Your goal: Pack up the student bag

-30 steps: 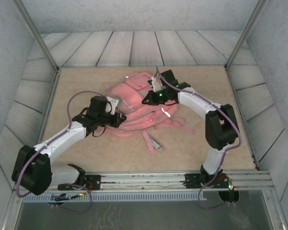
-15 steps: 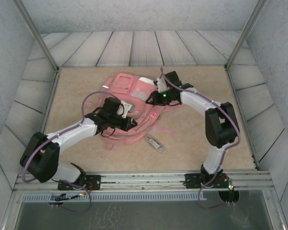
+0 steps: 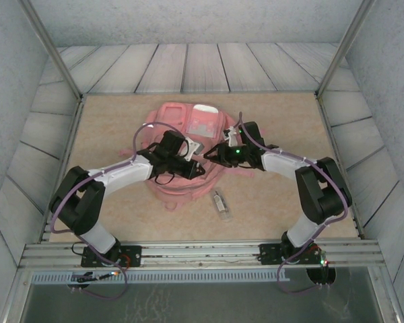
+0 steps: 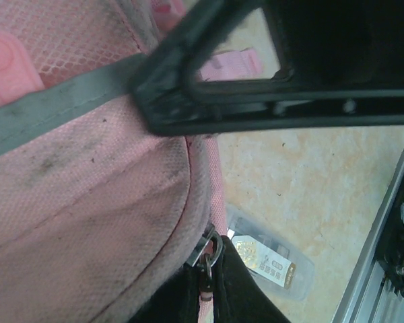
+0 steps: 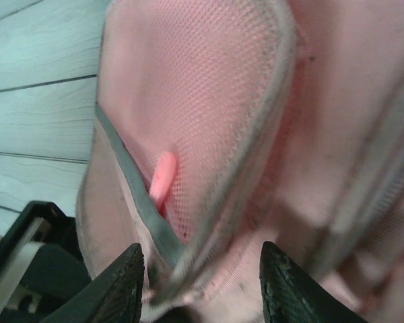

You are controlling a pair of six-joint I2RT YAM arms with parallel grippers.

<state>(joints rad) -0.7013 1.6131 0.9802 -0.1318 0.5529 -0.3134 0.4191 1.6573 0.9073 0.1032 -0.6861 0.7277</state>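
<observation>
1. Pinching the zipper pull [image 4: 208, 262], the left gripper [image 4: 203, 304] has its two dark fingers drawn together at the bottom of its wrist view. The pull's tab is caught in the slit between them. That grip suits running a zipper along the seam to open a compartment.
2. The right gripper [image 5: 209, 279] shows its fingertips a little apart, with a bunched grey-trimmed edge [image 5: 148, 225] of pink fabric between them. I judge it closing on that fold, to anchor the cloth so it pulls taut against the other arm's tug.
3. Just beyond those fingertips is a mesh pocket [image 5: 209, 101] with a small pink tab [image 5: 163, 176] tucked behind its rim. So the coming hold is at the pocket's border, not deep in the body.
4. The student bag [image 3: 188, 128] sits mid-table, toward the far side, humped and rumpled. The two grippers meet close together at its near right flank, which probably explains the crumpled shape.
5. A small clear packet [image 3: 222, 204] lies on the table [image 3: 289, 208] just beside the bag's near edge, apart from it and free of both grippers. It is likely waiting to go in once an opening exists.
6. Packing looks barely begun. The soft fabric could bunch at the slider and jam it, or the tab could slip from the pinch.
</observation>
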